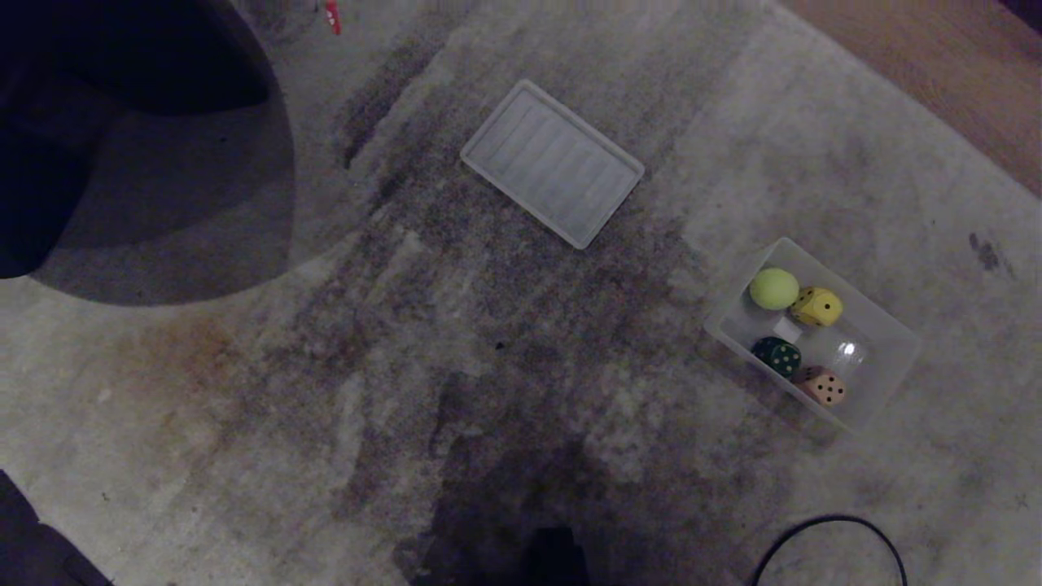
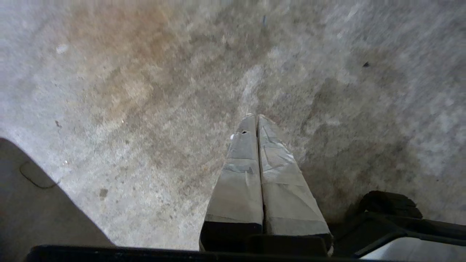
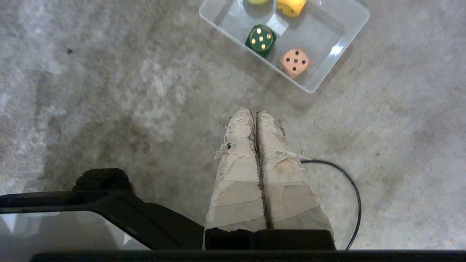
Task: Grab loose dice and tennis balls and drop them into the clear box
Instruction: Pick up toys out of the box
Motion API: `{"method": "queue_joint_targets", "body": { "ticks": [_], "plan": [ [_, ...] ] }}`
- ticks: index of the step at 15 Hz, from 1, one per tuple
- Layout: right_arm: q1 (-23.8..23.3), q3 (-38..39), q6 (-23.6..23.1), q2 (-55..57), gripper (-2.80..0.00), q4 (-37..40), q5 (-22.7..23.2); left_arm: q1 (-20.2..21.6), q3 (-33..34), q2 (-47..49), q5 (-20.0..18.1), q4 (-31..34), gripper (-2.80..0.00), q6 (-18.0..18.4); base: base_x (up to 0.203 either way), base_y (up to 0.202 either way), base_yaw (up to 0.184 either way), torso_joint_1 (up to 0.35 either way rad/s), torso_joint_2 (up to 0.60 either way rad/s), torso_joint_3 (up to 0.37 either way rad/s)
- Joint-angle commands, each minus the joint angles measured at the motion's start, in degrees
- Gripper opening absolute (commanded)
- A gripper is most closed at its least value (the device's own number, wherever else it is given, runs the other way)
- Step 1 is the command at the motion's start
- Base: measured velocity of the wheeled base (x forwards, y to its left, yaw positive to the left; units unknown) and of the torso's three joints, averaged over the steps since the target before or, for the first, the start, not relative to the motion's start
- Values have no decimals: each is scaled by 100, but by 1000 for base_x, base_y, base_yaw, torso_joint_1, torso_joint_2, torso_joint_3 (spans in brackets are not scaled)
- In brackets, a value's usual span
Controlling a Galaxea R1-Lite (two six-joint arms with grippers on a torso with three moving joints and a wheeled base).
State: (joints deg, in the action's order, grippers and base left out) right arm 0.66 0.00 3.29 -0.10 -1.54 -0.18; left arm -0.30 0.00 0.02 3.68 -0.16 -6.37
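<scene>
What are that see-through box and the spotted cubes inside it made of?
The clear box looks like thin glossy plastic: translucent walls with a bright glint. The dice look like painted wood or hard plastic, matte with rounded corners and painted dots; I cannot tell which.

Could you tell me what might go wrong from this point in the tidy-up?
Only one tennis ball and three dice show in the clear box, so other pieces may lie out of sight. A black cable curls on the carpet near the box and could snag.
</scene>
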Motion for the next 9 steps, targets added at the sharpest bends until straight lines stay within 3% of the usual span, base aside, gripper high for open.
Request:
{"method": "queue_joint_targets", "body": {
  "ticks": [1, 9],
  "plan": [
    [4, 53, 14, 19, -280, -5, 1, 2, 9, 6, 10, -2, -280, -14, 0, 0, 0, 9, 2, 205],
    [4, 53, 14, 19, -280, -13, 1, -5, 9, 6, 1, -2, -280, -5, 0, 0, 0, 3, 2, 203]
  ]
}}
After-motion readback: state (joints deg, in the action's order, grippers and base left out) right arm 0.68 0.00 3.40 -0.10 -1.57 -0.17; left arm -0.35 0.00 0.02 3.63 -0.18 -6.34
